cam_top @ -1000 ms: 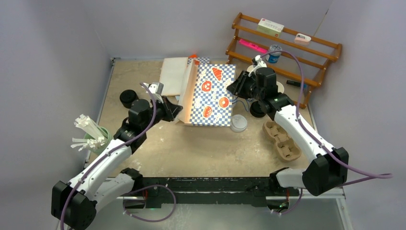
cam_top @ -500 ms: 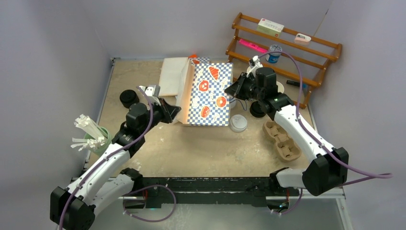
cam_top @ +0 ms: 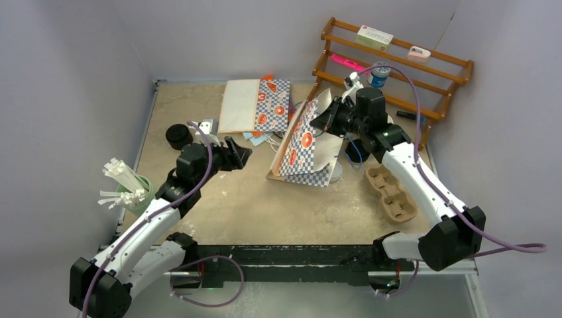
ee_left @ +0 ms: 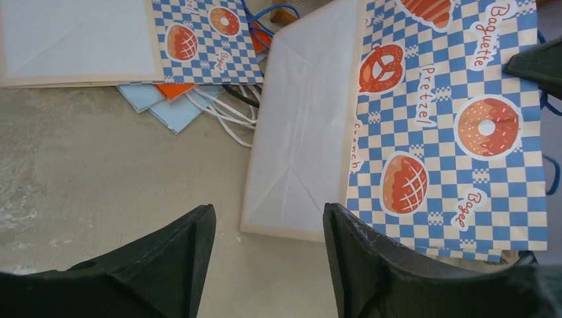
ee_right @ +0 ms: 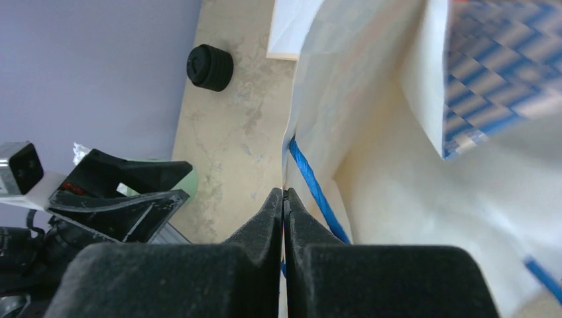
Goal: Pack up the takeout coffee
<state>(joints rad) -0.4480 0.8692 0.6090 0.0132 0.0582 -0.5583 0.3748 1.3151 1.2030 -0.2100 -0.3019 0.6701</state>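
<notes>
You can count two blue-and-white checkered paper bags, the tilted bag (cam_top: pixel 301 142) and the flat bag (cam_top: pixel 272 106); one brown moulded-pulp cup carrier (cam_top: pixel 391 192); one black ribbed round stack (cam_top: pixel 177 136); one green cup of white sticks (cam_top: pixel 140 194); one wooden rack (cam_top: pixel 467 71).

Plain pale lilac walls (cam_top: pixel 66 66) close in a beige, mottled stone-look tabletop (cam_top: pixel 265 212) on three sides. A brown wooden slatted rack (cam_top: pixel 468 71) stands in the far right corner. A black metal rail (cam_top: pixel 291 255) runs along the near edge.
</notes>
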